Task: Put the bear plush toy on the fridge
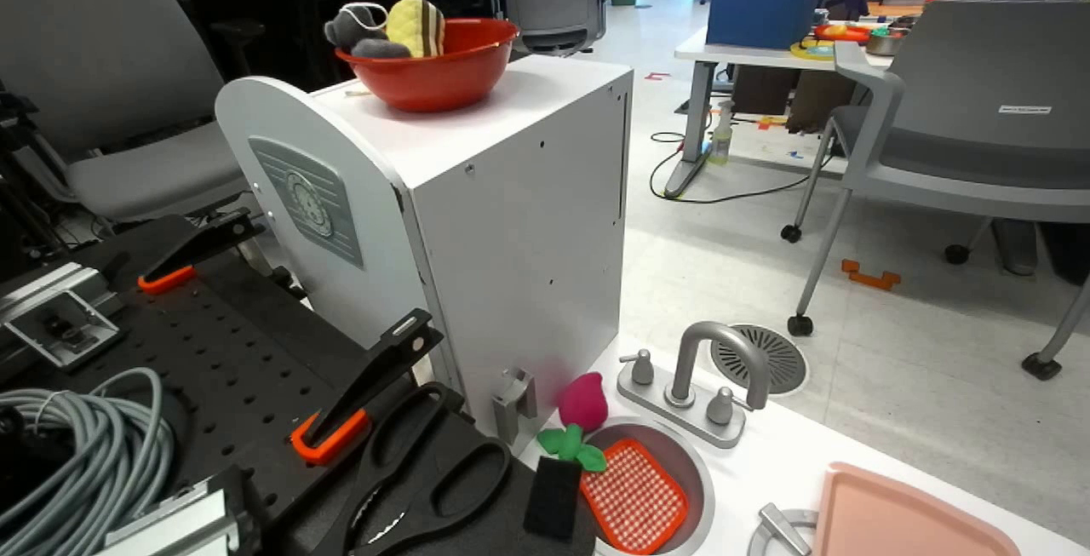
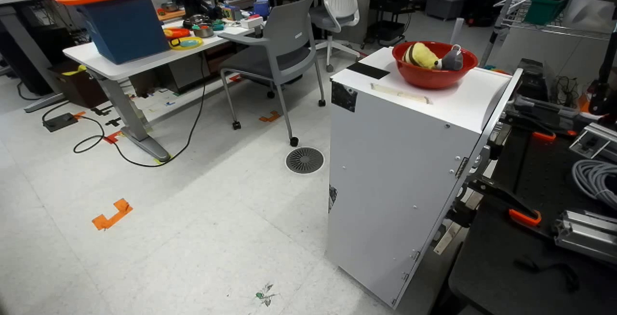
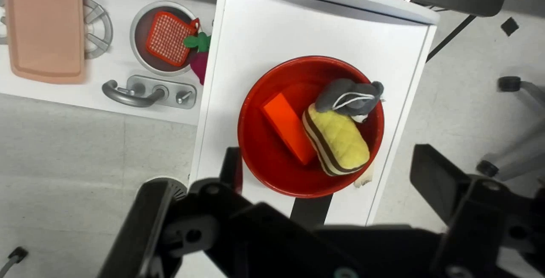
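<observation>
The grey bear plush toy lies inside the red bowl, against its wall; it shows in the wrist view (image 3: 351, 98) and in both exterior views (image 1: 345, 31) (image 2: 452, 60). The bowl (image 3: 272, 159) stands on the flat white top of the fridge (image 3: 255, 27), and both show in both exterior views: the bowl (image 1: 434, 83) (image 2: 434, 79) and the fridge (image 1: 528, 224) (image 2: 385, 160). My gripper (image 3: 330, 169) is open and empty, its fingers spread wide above the fridge top. The plush toy is apart from the fingers. The gripper is out of both exterior views.
A yellow striped plush piece (image 3: 340, 137) touches the bear in the bowl, beside an orange block (image 3: 287, 127). A toy sink (image 1: 702, 496) with a tap (image 1: 724, 335) adjoins the fridge. The curved door top (image 1: 255, 100) rises above the fridge's front edge.
</observation>
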{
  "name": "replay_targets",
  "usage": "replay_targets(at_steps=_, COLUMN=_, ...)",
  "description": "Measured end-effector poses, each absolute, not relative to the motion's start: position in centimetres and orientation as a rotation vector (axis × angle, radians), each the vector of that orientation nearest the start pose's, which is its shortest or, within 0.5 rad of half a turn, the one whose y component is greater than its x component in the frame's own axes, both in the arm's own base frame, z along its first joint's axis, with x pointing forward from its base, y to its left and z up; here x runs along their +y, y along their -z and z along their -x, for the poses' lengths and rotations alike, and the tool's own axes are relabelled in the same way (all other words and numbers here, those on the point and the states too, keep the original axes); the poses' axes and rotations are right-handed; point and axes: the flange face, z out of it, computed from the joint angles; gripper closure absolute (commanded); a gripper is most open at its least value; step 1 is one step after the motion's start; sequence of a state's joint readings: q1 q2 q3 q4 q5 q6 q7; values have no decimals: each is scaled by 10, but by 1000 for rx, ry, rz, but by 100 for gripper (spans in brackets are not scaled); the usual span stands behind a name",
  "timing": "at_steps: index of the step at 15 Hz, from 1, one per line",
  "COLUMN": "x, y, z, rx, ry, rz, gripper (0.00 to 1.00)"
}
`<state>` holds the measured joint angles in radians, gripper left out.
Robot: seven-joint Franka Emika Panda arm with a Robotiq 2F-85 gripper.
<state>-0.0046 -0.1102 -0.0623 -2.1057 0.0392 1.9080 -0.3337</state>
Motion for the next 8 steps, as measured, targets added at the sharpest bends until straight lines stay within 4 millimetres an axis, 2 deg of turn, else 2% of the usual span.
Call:
replay_targets(at_steps=5, x=-2, y=-413, z=-537, rx=-514, ry=-255, rz=3019, gripper=0)
replay_targets(at_steps=8, x=14, y=-394, z=-550, rx=-564, ry=-362, rz=3036, gripper=0)
